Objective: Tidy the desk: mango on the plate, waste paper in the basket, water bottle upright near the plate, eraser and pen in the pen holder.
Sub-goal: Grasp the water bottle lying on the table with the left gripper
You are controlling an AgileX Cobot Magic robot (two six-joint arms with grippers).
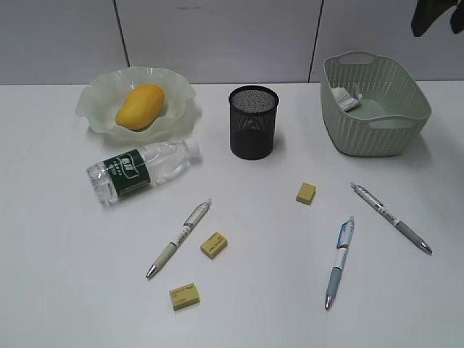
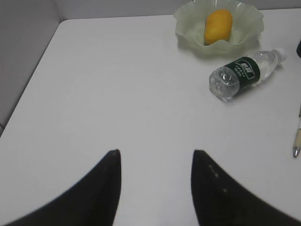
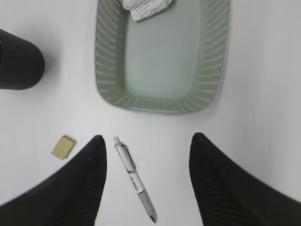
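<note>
Rough progress check, front edge to back:

- near front edge: three yellow block erasers (image 1: 184, 296), three click pens (image 1: 178, 238) lay loose on plain white desk (image 1: 65, 290), none stored
- small clear water bottle, green label (image 1: 142, 170), lay on side, just in front of plate
- black mesh cylinder pen holder (image 1: 254, 122) looked empty, hard to tell
- back left: yellow-orange mango (image 1: 140, 106) sat in ruffled pale-green plate (image 1: 90, 101), done
- back right: crumpled printed waste paper (image 1: 346, 98) was in sage woven-pattern basket (image 1: 377, 134), done
- left gripper (image 2: 155, 157), right gripper (image 3: 148, 141) both gaped, held nothing

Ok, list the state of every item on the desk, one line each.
mango: on the plate
water bottle: lying on its side, capped
waste paper: inside the basket
pen holder: upright
three pens, three erasers: loose on the desk
left claw: open
right claw: open
</note>
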